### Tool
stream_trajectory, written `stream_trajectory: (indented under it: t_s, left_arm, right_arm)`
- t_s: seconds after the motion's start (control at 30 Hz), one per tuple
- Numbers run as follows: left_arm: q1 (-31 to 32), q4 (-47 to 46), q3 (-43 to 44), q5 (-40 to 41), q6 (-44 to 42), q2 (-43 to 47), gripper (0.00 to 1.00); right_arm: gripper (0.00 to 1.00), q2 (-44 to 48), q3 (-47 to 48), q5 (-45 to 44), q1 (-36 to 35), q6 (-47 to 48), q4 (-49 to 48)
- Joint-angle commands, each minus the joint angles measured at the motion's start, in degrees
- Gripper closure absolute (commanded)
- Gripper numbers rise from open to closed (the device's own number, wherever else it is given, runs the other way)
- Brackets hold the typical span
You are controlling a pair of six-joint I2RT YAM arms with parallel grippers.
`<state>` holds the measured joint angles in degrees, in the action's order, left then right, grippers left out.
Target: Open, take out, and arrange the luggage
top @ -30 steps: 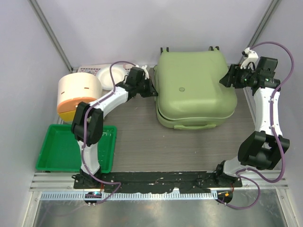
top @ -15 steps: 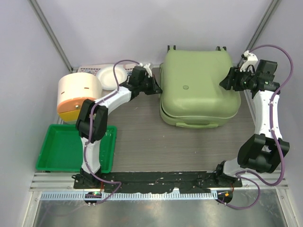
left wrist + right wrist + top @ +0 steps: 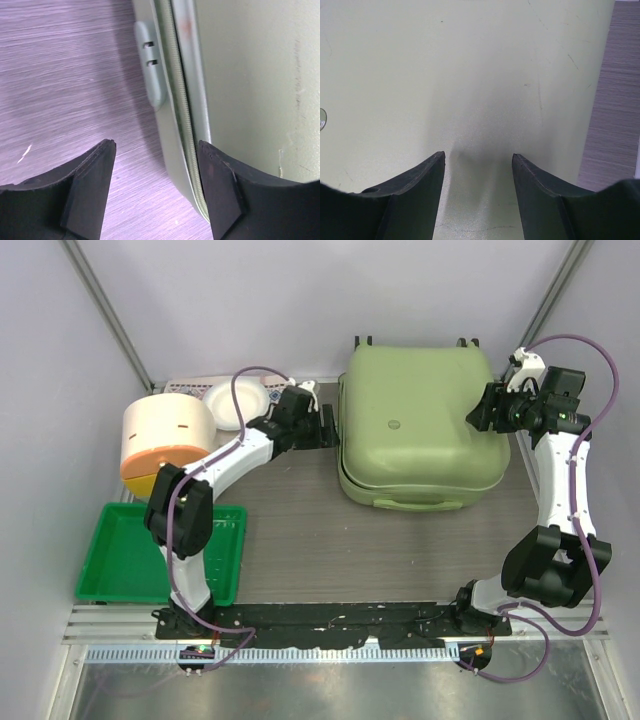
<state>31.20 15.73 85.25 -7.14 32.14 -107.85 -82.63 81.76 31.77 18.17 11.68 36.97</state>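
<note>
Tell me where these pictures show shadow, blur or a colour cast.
Top external view: soft, even light, the luggage sharp, only a thin shadow under its near edge. Left wrist view: the table looks purplish, the left claw dark and soft-edged. Right wrist view: a faint shadow on the luggage between the tips of the right claw.

Lab test cell, white panels point(image 3: 250, 300) and aluminium posts point(image 3: 108, 312) around the table point(image 3: 290, 530), slotted metal rail point(image 3: 330, 653) along its near edge

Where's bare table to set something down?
Widest free patch: table between luggage front, green tray and the arm bases. Thin strip right of luggage, under right arm. Crowded back-left: round container, white bowl, left gripper.
</note>
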Motion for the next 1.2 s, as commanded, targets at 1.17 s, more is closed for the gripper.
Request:
stream_trajectory:
  t_s: [1.17]
  left_arm:
    - [1.94, 7.58, 13.47, 3.85, -2.36, -15.36, 0.18]
  right_arm:
    - [0.36, 1.77, 1.13, -1.45, 0.28, -0.34, 0.64]
